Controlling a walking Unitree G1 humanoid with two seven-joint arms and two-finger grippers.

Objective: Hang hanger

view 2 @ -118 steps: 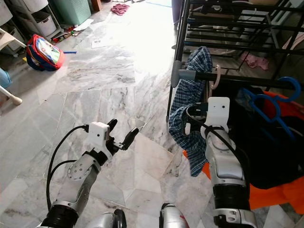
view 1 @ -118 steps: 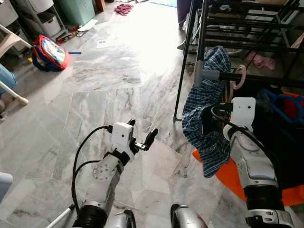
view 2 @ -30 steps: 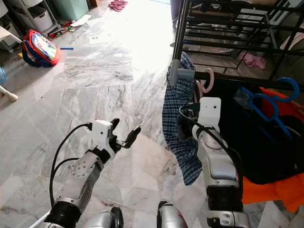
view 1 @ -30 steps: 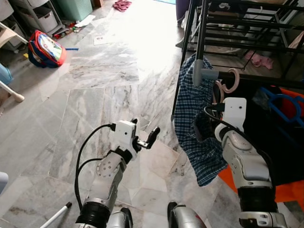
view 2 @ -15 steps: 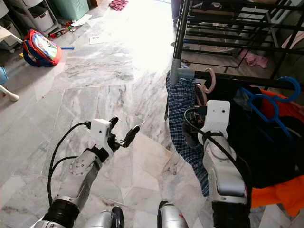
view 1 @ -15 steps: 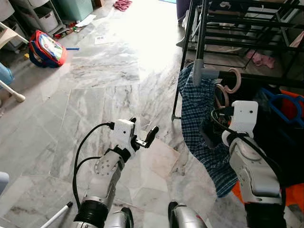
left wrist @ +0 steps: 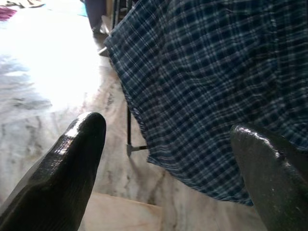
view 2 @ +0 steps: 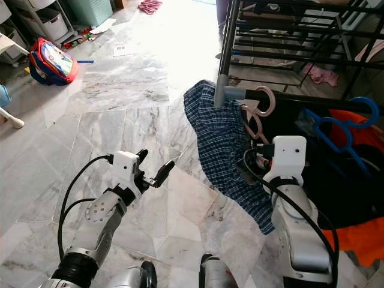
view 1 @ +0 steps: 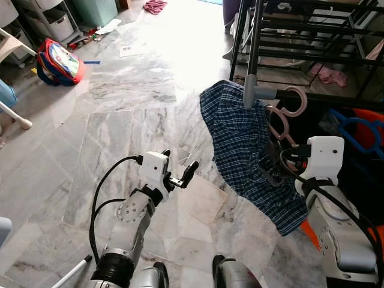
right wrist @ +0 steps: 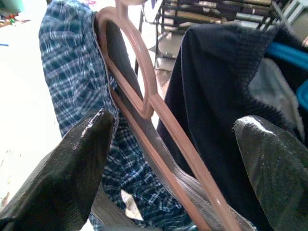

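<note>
From the head views, your pink hanger (view 1: 282, 117) is hooking the rack rail (view 1: 312, 97), at twelve o'clock from your right gripper (view 1: 277, 171). Wrist view: its fingers (right wrist: 62, 173) are spreading wide, gripping nothing, the plaid shirt (right wrist: 72, 82) draping between.

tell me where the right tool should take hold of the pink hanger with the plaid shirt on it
Probably on the bare sloping arm of the pink hanger, just below its neck, coming in from the dark-garment side. There the bar is thin and uncovered, and it already runs between the open fingers of the right tool. On the other side the plaid shirt drapes over it.
</note>
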